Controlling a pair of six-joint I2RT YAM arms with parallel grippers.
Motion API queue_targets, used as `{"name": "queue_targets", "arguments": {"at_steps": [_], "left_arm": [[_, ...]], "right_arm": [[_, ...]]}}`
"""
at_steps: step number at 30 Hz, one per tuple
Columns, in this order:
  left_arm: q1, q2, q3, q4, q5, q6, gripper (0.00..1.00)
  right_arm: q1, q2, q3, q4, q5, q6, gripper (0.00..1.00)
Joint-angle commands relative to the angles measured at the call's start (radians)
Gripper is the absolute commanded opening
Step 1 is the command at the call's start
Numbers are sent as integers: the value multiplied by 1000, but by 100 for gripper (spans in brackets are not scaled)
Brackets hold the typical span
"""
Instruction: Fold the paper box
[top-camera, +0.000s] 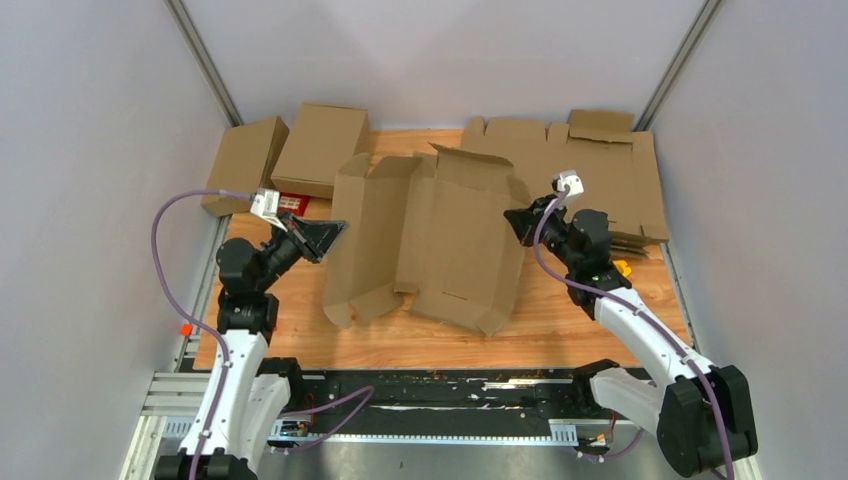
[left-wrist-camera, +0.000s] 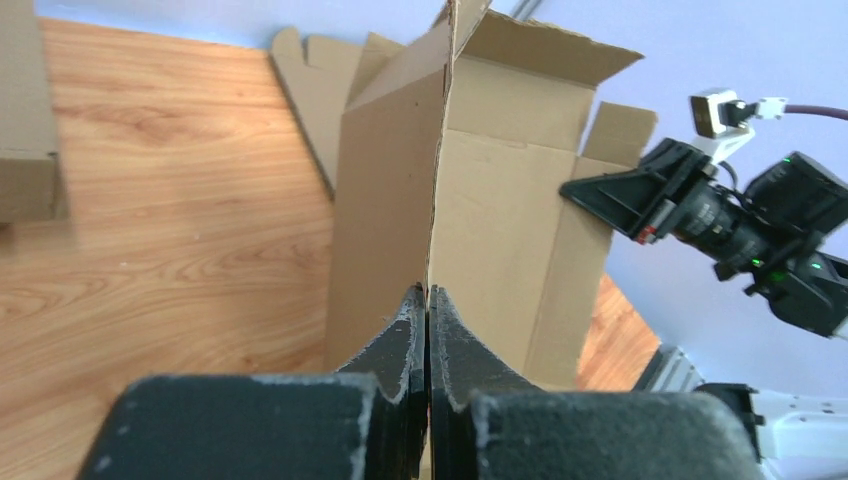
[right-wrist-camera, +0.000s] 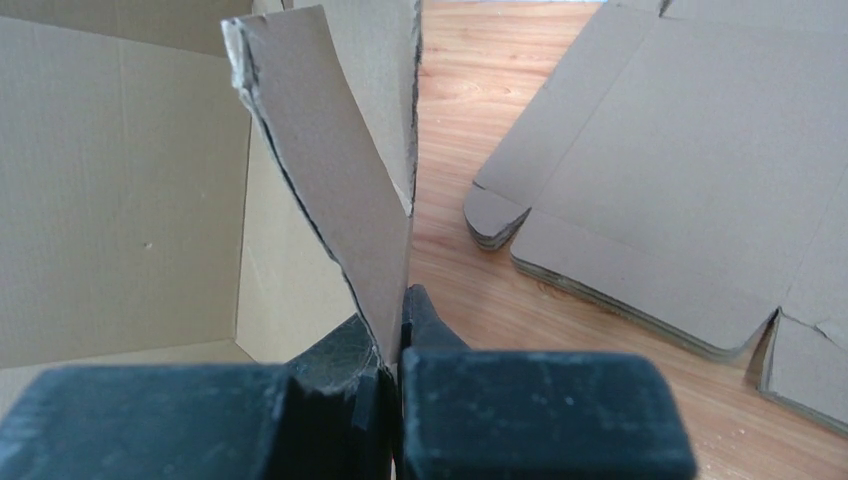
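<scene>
L jaws pinching paper box (top-camera: 440, 240) left edge, R jaws clamped on its right flap

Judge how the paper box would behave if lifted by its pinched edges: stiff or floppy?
Probably light: the paper box is thin corrugated sheet. Likely floppy at its creases; the flap in the right gripper curves. The left gripper pinches only an edge, so panels may swing.
</scene>
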Motion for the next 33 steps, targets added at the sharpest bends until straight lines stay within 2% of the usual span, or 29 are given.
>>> {"name": "queue_targets", "arguments": {"at_steps": [1,3,5,10,15,20,23,25,28,31,33], "left_arm": [[-6,-83,-95,217,79,-149,0],[-33,-127,-130,285,98,-197,0],[-38,-182,-142,280,100,-191,0],[-40,-357,-166,125,44,-113,0],[-46,-556,-327,46,-60,-139,0],[-58,-569,-372,21,-60,-118,0],[-62,-567,-342,-77,-79,-41,0],[-62,-564,-324,-139,-97,-3,5],[-62,-553,-290,-222,-144,43,27],[-62,-514,-284,-209,-182,43,45],[-62,-465,-286,-147,-183,34,49]], "right_arm": [[8,-18,41,162,-28,9,0],[12,-23,41,192,-29,9,0],[14,-33,42,210,-21,8,0],[19,-90,6,307,-57,-12,0],[27,-131,-67,392,-167,-92,0],[31,-118,-115,431,-170,-106,0],[32,-121,-122,400,-135,-117,0],[32,-132,-136,378,-102,-129,0],[31,-151,-166,399,-106,-145,0],[31,-161,-171,418,-142,-158,0],[31,-157,-168,426,-176,-160,0]]}}
